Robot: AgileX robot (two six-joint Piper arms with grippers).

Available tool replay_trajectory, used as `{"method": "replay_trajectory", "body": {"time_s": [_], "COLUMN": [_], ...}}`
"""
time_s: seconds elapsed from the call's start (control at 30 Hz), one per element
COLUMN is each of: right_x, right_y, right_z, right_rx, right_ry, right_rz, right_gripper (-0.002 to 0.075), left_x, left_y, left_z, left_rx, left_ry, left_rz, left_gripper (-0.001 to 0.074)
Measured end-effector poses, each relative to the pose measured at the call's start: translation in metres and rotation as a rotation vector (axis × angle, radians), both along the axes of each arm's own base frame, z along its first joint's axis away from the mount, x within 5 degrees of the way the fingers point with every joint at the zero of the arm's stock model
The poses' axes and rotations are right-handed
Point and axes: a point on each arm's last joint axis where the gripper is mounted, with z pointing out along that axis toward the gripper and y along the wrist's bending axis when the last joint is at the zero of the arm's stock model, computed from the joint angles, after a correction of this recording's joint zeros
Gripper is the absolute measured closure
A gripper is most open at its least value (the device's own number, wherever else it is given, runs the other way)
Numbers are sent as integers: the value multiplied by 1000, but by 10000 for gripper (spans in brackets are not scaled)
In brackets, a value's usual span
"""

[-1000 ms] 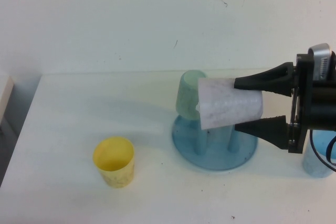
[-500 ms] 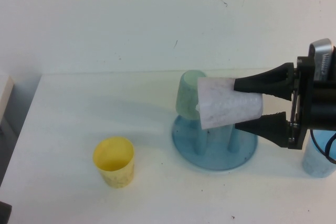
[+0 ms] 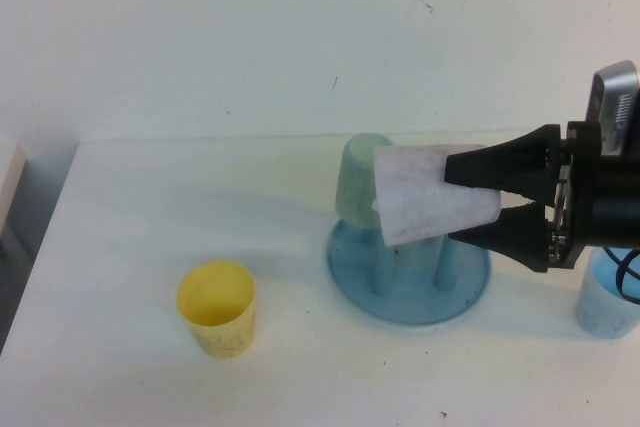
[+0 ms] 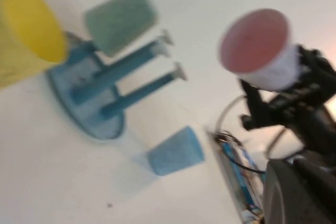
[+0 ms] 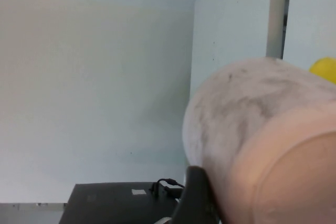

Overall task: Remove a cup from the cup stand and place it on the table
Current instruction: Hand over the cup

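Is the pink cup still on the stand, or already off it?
Off. The pink cup lies sideways in the right end effector, above the cup stand; two pegs are bare.

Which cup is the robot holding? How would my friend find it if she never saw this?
Find the round blue cup stand on the white table. Just above it, the right gripper holds a cup lying sideways in the air, mouth turned away from the gripper. It is pale pink; the green cup sits upside down on a peg, and the yellow cup and blue cup stand on the table.
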Motion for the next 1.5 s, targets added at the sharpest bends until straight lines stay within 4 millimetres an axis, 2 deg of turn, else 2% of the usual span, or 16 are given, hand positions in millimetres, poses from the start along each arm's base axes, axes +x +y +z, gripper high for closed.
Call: {"method": "replay_trajectory", "body": {"time_s": [0.17,0.37,0.5,0.63,0.73,0.87,0.93,1.1,1.17,1.3,1.5], "right_x": [0,-3,-5,-6,-6,-6,-6,-6,-6,-4,-1], "right_y": [0,0,0,0,0,0,0,0,0,0,0], "right_z": [-1,-4,-6,-7,-7,-7,-7,-7,-6,-5,-1], "right_rx": [-18,-49,-69,-77,-77,-77,-77,-72,-68,-41,7], "right_ry": [-42,-30,-9,-3,-3,-3,-3,15,25,44,54], "right_rz": [11,39,58,65,65,65,65,63,60,42,3], "right_gripper": [151,150,151,151,151,151,150,151,151,151,151], "left_x": [-6,-8,-9,-12,-8,10,22,54,66,97,139], "left_y": [-6,-8,-8,-7,-7,-7,-7,-12,-15,-19,-27], "left_z": [11,12,13,36,51,61,64,68,68,67,75], "left_rx": [0,48,80,128,220,334,369,405,433,450,409], "left_ry": [-155,-217,-249,-347,-352,-277,-250,-270,-279,-260,-313], "left_rz": [-90,-113,-119,-97,-91,-108,-123,-210,-260,-367,-526], "left_gripper": [738,734,688,647,637,605,547,334,283,255,251]}}
